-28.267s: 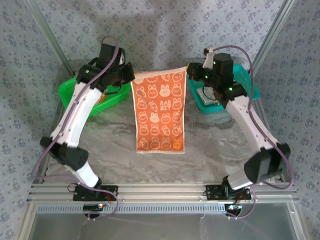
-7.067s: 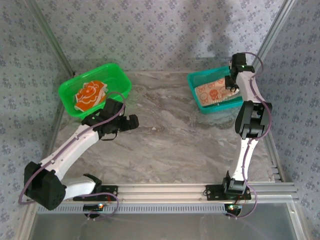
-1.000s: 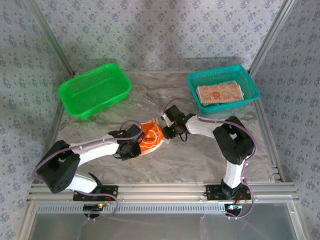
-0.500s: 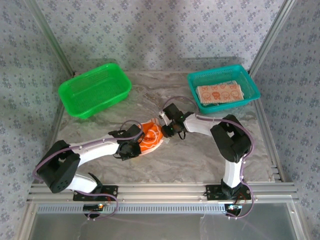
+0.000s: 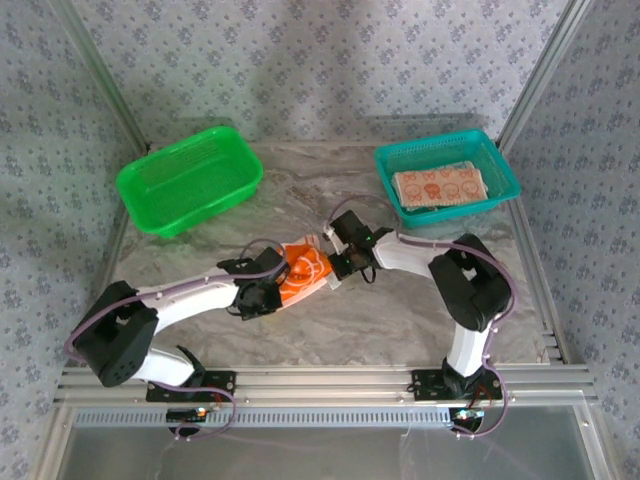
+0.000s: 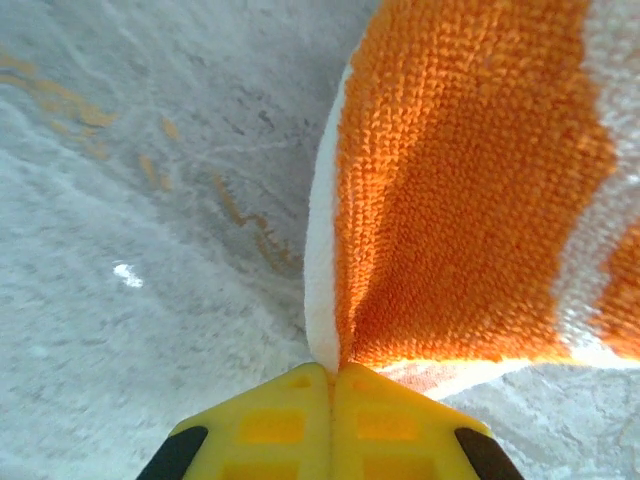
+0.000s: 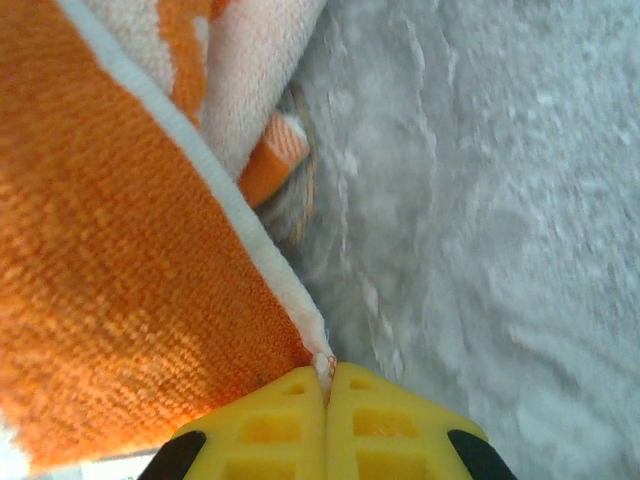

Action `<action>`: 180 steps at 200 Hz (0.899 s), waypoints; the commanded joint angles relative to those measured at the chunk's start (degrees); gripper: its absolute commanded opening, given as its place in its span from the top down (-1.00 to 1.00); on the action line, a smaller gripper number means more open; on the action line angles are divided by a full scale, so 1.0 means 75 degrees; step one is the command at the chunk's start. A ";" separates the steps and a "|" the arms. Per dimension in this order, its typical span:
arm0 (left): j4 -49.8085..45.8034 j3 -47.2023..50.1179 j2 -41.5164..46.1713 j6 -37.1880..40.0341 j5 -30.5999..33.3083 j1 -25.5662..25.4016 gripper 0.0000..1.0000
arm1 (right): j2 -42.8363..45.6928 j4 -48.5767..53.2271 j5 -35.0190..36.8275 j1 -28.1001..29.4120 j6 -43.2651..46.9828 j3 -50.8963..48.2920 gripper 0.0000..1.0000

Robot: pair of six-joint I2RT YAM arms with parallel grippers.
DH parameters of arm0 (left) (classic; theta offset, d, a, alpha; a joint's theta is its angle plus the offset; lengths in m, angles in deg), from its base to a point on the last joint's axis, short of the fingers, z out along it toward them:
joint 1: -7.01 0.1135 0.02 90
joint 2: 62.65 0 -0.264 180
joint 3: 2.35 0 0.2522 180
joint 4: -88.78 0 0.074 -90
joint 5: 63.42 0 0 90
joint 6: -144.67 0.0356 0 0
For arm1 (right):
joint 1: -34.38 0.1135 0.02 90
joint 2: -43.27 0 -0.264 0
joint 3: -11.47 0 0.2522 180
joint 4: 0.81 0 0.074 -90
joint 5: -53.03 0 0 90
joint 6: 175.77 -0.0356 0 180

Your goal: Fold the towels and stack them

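Note:
An orange towel (image 5: 303, 272) with white print lies bunched at the middle of the table, between my two grippers. My left gripper (image 5: 272, 287) is shut on its white-bordered left edge; in the left wrist view the yellow jaws (image 6: 330, 368) pinch the orange towel (image 6: 470, 180), which rises away from them. My right gripper (image 5: 336, 262) is shut on the right corner; in the right wrist view the jaws (image 7: 327, 368) clamp the towel's white hem (image 7: 110, 260). A folded cream towel (image 5: 438, 186) with orange faces lies in the teal basket (image 5: 503, 178).
A green basket (image 5: 190, 180) stands at the back left, nothing showing in it. The marble table (image 5: 380, 320) is ringed by metal frame posts and patterned walls. Both arms reach low over the table toward the middle.
The right gripper has closed on the towel's corner. The towel has been drawn out slightly wider between the two grippers. The left arm has moved far down and across.

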 commanded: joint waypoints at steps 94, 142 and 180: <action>-0.2992 -0.4958 0.1126 0.1813 0.1149 0.0861 1.00 | 0.3705 0.0873 -0.0205 -0.0668 -0.1214 0.1059 1.00; -0.2946 -0.7602 0.0095 0.3127 0.1075 0.1522 1.00 | 0.3454 0.0259 -0.0478 -0.1184 -0.1307 0.2683 1.00; -0.3020 -0.9683 -0.0889 0.3849 0.1072 0.1938 1.00 | 0.3056 -0.0343 -0.0601 -0.1671 -0.1485 0.3629 1.00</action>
